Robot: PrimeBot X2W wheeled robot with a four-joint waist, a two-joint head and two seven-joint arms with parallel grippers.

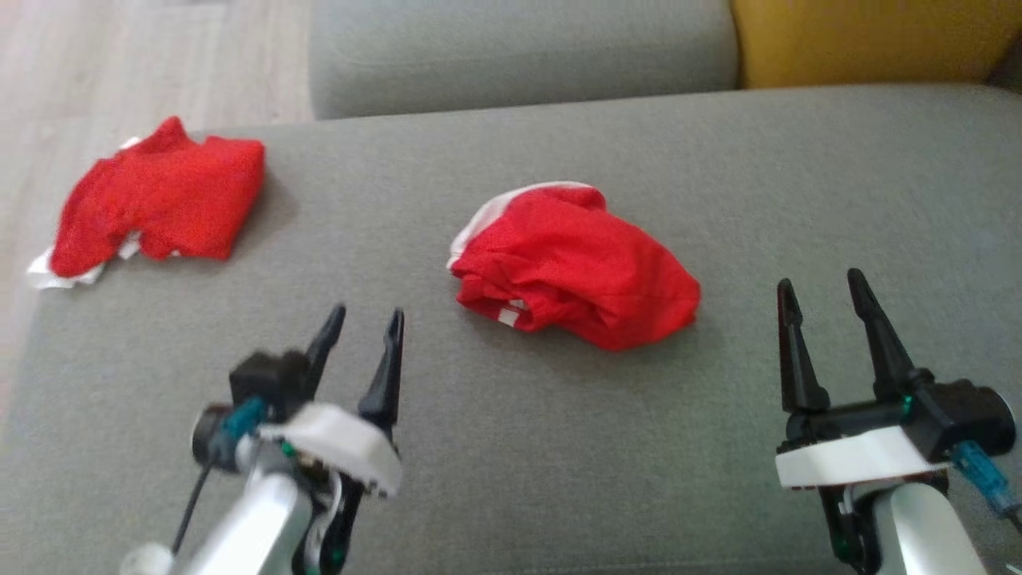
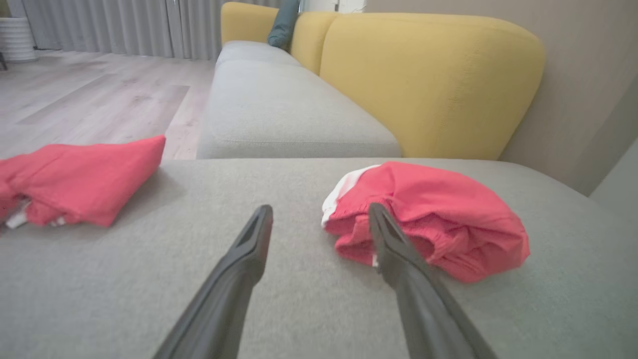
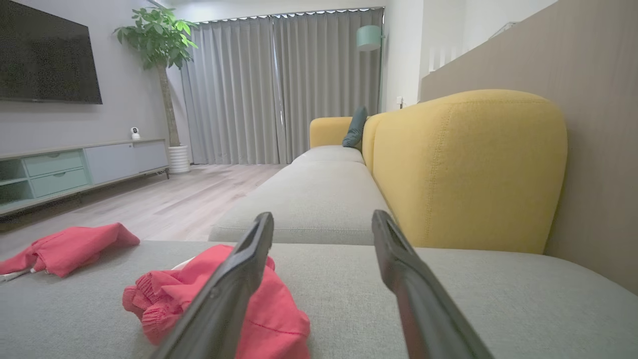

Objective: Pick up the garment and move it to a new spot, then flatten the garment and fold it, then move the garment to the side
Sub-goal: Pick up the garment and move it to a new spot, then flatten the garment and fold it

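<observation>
Soft, even light is filling the room, seemingly coming from behind the grey curtains (image 3: 259,85); nothing is glaring. The head view is looking soft and smeared, worst on the left gripper (image 1: 368,311) and the red garment at the left (image 1: 160,204). The middle red garment (image 1: 575,267) is casting a faint shadow on the grey cushion (image 1: 559,447). Wrist views are staying sharper mid-frame, with the fingers (image 2: 239,279) blurring toward the bottom edge, the yellow backrest (image 2: 428,85) bulging from wide-angle distortion, and reds washing out to pink.
</observation>
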